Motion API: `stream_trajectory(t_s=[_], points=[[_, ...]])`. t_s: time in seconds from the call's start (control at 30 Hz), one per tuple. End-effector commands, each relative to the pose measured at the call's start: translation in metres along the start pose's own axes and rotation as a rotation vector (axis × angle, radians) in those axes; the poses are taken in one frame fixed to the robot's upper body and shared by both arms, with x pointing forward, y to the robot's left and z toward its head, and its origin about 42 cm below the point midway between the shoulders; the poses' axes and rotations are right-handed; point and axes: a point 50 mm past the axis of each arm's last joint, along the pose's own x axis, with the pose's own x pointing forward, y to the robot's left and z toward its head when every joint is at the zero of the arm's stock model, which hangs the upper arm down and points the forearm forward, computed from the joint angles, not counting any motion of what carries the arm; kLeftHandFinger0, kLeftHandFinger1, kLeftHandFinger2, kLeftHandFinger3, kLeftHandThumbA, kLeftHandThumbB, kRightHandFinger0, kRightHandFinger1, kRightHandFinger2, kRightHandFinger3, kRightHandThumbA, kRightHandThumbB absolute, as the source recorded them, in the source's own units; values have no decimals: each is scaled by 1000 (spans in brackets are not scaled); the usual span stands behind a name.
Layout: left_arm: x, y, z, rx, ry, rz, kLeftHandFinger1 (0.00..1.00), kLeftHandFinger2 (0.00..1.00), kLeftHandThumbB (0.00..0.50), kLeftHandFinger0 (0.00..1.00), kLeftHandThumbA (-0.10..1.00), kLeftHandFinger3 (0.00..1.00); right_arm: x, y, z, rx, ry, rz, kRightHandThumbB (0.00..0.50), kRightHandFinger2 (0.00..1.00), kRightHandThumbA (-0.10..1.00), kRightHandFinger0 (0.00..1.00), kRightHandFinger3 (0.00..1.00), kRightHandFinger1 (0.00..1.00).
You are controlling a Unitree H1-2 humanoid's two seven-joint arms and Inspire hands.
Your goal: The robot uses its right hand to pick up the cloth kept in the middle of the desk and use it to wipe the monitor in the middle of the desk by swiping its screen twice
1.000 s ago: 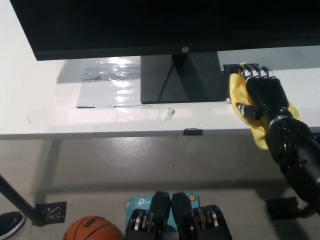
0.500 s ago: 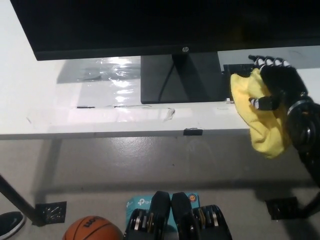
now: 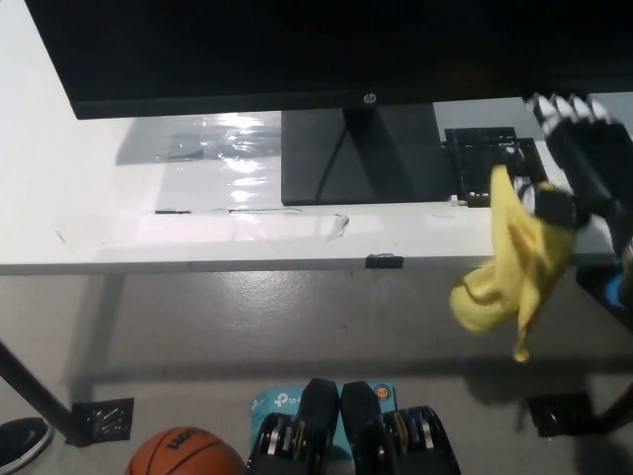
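My black right hand (image 3: 582,163) is at the right edge of the head view, lifted above the desk's front right part, open, with a yellow cloth (image 3: 509,262) at its thumb. The cloth hangs down from the hand, crumpled, past the desk's front edge. The black monitor (image 3: 297,49) fills the top of the picture, its screen dark, on a black stand base (image 3: 366,158) in the middle of the white desk (image 3: 148,228). My hand is to the right of the stand and below the screen's lower edge. My white left hand is out of sight.
A small black grid-like object (image 3: 492,158) lies on the desk right of the stand, where the cloth lay. A small black clip (image 3: 384,261) sits on the desk's front edge. On the floor are a basketball (image 3: 183,455), a teal box (image 3: 272,406) and a shoe (image 3: 20,442).
My right hand has lifted the yellow cloth off the desk and moved right. The cloth now hangs free, uncovering the black grid-like object.
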Motion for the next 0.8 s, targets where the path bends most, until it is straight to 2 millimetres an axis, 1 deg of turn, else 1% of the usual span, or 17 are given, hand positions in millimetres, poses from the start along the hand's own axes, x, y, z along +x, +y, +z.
stream_trajectory(t_s=[0.0,0.03,0.07,0.1,0.13,0.17,0.2,0.23,0.37,0.4,0.43,0.5,0.57,0.6,0.7,0.73,0.77], points=[[-5,11,2,3,-21,24,555,0,500,631,444,0,-36,17,2,133,33,-139,270,1000,441,1000,1000,1000],[-5,11,1,12,-24,27,543,0,500,619,443,0,-46,30,1,180,48,-172,219,1000,436,776,1000,1000],[-5,11,2,17,-24,27,550,0,500,625,464,0,-56,46,0,220,57,-195,152,1000,412,609,1000,955],[-4,11,3,24,-24,24,556,0,500,632,471,0,-71,71,-1,266,67,-217,162,1000,373,493,1000,792],[-4,11,3,27,-23,22,557,0,500,633,472,0,-77,81,-1,276,69,-219,161,1000,345,452,1000,749],[-5,11,3,10,-25,20,553,0,500,632,452,0,-86,96,0,312,94,-215,173,1000,300,362,974,638],[-5,11,3,8,-25,20,553,0,500,632,452,0,-87,98,0,316,97,-217,174,1000,302,345,964,621],[-3,10,3,13,-32,25,538,0,500,616,437,0,-104,132,-2,368,162,-202,174,957,263,344,900,587],[2,11,8,38,-34,29,534,0,500,609,455,0,-115,156,-13,424,212,-210,173,916,229,363,879,567],[3,12,7,32,-43,34,489,0,500,565,456,0,-122,169,-21,490,248,-207,172,898,172,369,883,553],[5,14,7,35,-36,35,501,0,500,580,450,0,-126,178,-28,559,268,-213,181,868,117,382,873,546],[4,14,5,25,-36,36,502,0,500,583,443,0,-132,186,-33,616,291,-193,177,854,101,433,885,573],[3,13,7,-2,-17,28,562,0,500,681,421,0,-140,193,-39,685,305,-174,176,896,93,505,899,638],[2,13,8,-4,-18,25,567,0,500,683,429,0,-143,197,-43,703,306,-161,179,913,104,556,907,691],[2,10,5,-14,-24,23,560,0,500,691,435,0,-148,201,-46,767,346,-148,196,905,144,630,896,719],[3,7,4,-7,-29,27,534,0,500,662,460,0,-148,202,-48,778,359,-141,193,929,156,705,893,781],[4,7,4,-1,-31,26,533,0,500,661,464,0,-147,202,-48,781,361,-140,195,932,165,714,897,792]])
